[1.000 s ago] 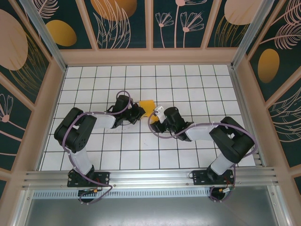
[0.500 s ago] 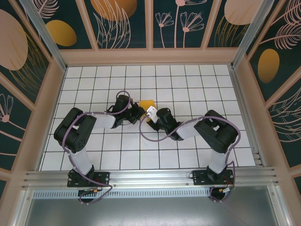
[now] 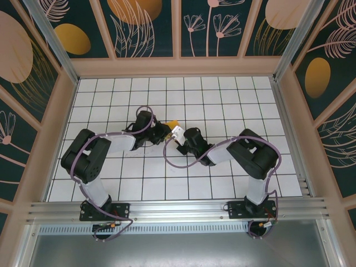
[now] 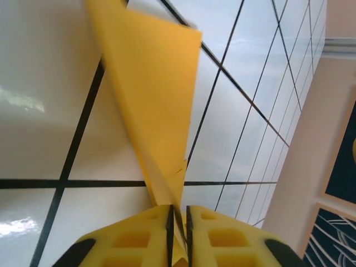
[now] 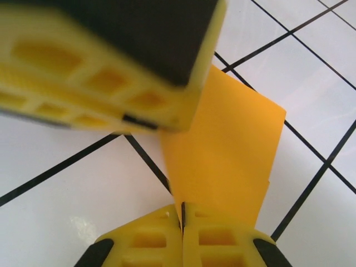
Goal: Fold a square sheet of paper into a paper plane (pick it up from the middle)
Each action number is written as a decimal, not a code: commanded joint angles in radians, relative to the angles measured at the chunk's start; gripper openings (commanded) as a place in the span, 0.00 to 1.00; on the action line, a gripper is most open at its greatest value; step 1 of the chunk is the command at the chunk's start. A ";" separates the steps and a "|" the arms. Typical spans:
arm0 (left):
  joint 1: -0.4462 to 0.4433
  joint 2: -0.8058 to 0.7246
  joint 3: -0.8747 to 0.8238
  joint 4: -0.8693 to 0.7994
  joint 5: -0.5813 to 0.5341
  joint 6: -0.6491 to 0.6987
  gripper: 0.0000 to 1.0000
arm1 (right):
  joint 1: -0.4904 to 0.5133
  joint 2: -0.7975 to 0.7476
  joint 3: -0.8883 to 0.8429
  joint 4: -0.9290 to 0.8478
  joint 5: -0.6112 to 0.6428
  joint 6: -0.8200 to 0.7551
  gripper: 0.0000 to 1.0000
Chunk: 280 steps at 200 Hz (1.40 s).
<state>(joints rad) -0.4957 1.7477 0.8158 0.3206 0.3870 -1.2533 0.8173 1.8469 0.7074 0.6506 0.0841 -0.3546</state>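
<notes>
Top view, centre of frame, left to right: left gripper (image 3: 164, 132), square sheet of paper (image 3: 173, 123), right gripper (image 3: 177, 134), all crowded together over the white tiled floor (image 3: 222, 100); the sheet shows as a small creased orange shape lifted off the tiles. Left wrist view: left gripper (image 4: 178, 222) pinches the sheet's (image 4: 156, 83) lower edge, jaws almost together with the paper running up and left from the slit. Right wrist view: right gripper (image 5: 182, 219) is clamped on the near edge of the sheet (image 5: 228, 161). Handling, judged: very light, thin, limp away from the folds, stiffer along a crease, easily torn or crumpled; take it at an edge or crease with a shallow, gentle pinch. No brand, label or legible writing seen.
</notes>
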 commanded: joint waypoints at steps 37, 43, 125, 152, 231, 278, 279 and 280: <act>0.110 -0.184 -0.021 -0.149 -0.135 0.093 0.47 | -0.065 -0.049 0.019 -0.049 -0.261 0.177 0.03; 0.116 -0.201 -0.030 -0.151 -0.147 0.098 0.49 | -0.077 -0.054 0.020 -0.055 -0.297 0.206 0.03; 0.100 -0.263 -0.188 0.105 -0.034 0.170 0.52 | -0.187 -0.020 0.078 -0.068 -0.668 0.565 0.00; 0.059 -0.237 -0.205 0.172 -0.016 0.183 0.47 | -0.202 0.001 0.081 -0.059 -0.707 0.647 0.00; 0.011 -0.140 -0.246 0.306 0.009 0.148 0.33 | -0.224 0.098 0.145 -0.123 -0.821 0.815 0.00; 0.005 -0.098 -0.242 0.343 0.031 0.150 0.30 | -0.249 0.132 0.151 -0.090 -0.878 0.927 0.00; 0.005 -0.097 -0.242 0.344 0.032 0.150 0.30 | -0.249 0.133 0.150 -0.088 -0.880 0.929 0.00; 0.005 -0.096 -0.242 0.345 0.033 0.150 0.30 | -0.250 0.133 0.150 -0.085 -0.882 0.933 0.00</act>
<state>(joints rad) -0.4812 1.6253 0.5758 0.5995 0.3897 -1.1034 0.5865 1.9541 0.8333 0.5312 -0.7250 0.4904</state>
